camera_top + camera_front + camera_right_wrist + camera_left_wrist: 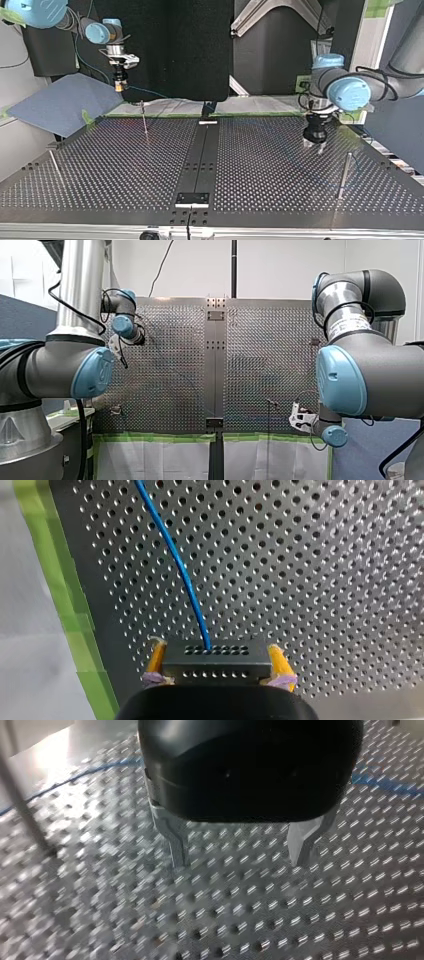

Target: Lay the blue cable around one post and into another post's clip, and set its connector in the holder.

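right gripper (pixel 216 651): clenched on the connector; you can see its yellow pads (pixel 278 662) pressed against the block's two ends.
connector (pixel 218 667): a black block with rows of small holes, held crosswise between the pads over the table's border, near the green tape (pixel 55 580).
blue cable (pixel 176 562): comes out of the middle of the connector's face and runs away from the right gripper over the perforated table (pixel 260 165). In the left wrist view you will find two blue stretches across the plate, one on each side of the left gripper's black body.
left gripper (pixel 240 861): released, with its metal fingers (pixel 175 837) spread wide and only bare plate between them. The tips are close over the holes; you cannot tell whether they touch.
placing, top view: the right gripper hangs raised at the view's left, over the table's far edge, with the cable trailing from it. The left gripper sits low over the plate at the view's right, well apart from the right gripper.
posts (pixel 144 122): thin upright rods. You can count one toward the far left, one by the left edge and one at the near right, beside the left gripper.
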`<state>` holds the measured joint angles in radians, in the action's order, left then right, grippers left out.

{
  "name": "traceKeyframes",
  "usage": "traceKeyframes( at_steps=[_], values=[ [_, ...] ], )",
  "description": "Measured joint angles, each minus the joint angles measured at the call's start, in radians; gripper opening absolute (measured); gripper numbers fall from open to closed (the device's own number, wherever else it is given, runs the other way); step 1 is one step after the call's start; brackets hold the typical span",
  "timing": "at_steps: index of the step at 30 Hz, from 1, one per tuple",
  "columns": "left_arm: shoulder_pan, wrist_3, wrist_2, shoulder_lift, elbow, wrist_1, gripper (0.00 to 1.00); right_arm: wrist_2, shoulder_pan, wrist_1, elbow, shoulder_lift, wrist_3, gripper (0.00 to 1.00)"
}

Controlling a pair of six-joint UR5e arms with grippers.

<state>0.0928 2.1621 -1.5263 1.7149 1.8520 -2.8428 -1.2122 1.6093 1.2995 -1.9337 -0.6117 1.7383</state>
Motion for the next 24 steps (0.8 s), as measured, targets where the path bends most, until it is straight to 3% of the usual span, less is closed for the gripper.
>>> traceKeyframes(
  at_steps=[10,17,24],
  values=[
    [0.0,-0.006,-0.046,-0.078,0.078,-0.022,1.0,0.012,0.002,-0.008,0.006,0.0,-0.001,0.0],
    [0.021,-0.045,-0.099,-0.133,0.132,-0.07,1.0,0.01,0.003,-0.017,0.011,0.0,-0.001,0.0],
    [0.038,-0.107,-0.16,-0.196,0.111,-0.133,1.0,0.009,0.005,-0.025,0.018,0.0,-0.001,0.0]
  ],
)
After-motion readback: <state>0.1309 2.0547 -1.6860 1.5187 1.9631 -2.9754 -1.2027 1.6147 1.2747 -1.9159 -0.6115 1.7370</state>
